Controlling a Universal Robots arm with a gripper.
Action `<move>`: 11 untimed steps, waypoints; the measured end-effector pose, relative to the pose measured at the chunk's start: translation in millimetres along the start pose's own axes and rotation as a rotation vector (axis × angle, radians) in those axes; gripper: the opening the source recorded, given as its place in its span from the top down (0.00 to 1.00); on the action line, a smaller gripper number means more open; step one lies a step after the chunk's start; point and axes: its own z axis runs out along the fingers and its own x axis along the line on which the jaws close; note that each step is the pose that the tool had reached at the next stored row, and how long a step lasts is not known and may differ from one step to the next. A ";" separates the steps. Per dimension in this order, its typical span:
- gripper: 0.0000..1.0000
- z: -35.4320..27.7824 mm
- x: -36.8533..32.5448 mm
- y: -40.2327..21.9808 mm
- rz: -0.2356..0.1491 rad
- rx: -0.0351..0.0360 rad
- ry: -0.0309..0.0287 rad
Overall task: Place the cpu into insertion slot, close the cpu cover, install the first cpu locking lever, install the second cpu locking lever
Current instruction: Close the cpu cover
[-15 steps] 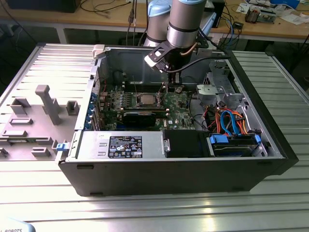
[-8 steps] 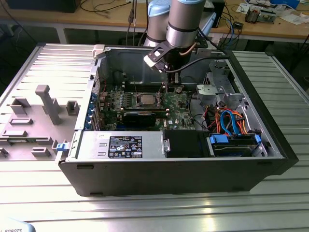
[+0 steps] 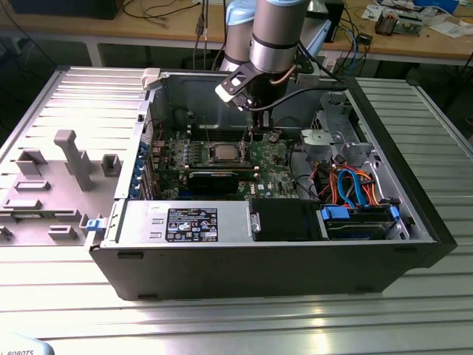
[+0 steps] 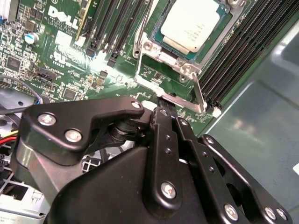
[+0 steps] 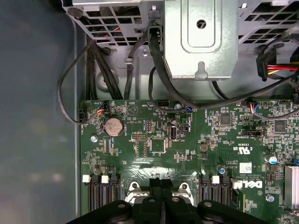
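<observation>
One cpu (image 4: 190, 22) is seen lying flat in the one slot (image 4: 187, 70) on the green board (image 5: 154, 140), silver top upward. It is framed by the one cover (image 4: 211, 43), which appears to be lowered over its edges. In the second wrist view two thin wire levers are counted at the slot: one lever (image 4: 138, 39) is laid along one side, and a second lever (image 4: 199, 93) is bent round the corner nearest the pincer (image 4: 162, 108). Whether either is latched cannot be told. The pincer's two fingers are pressed together with only a seam between them, as shown in the first wrist view (image 5: 161, 183), and nothing is seen gripped. Its tips are placed right at the second lever's bar, just beside the slot's edge. Two banks of long black memory slots are set on the board, one on each side of the slot. One round coin cell (image 5: 112, 126) is mounted further out on the board, and one grey metal cage (image 5: 201, 37) is fixed beyond the board's edge, with black cables draped below it. In the exterior view the pincer (image 3: 253, 132) is held just to the right of the cpu (image 3: 224, 153), inside one open case (image 3: 222, 274) laid on a ribbed metal bench (image 3: 222, 325).
</observation>
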 end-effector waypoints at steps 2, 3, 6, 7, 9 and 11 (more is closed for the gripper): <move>0.89 0.0 0.0 -2.0 0.000 0.0000 0.0000; 0.89 0.0 0.0 -3.6 0.000 0.0000 0.0000; 0.89 0.1 0.0 -6.7 -0.001 0.0000 0.0000; 0.89 0.1 0.0 -8.2 -0.001 0.0000 0.0000; 0.89 0.1 0.0 -10.2 -0.001 0.0001 -0.0001; 0.89 0.1 0.0 -12.3 -0.001 0.0000 0.0001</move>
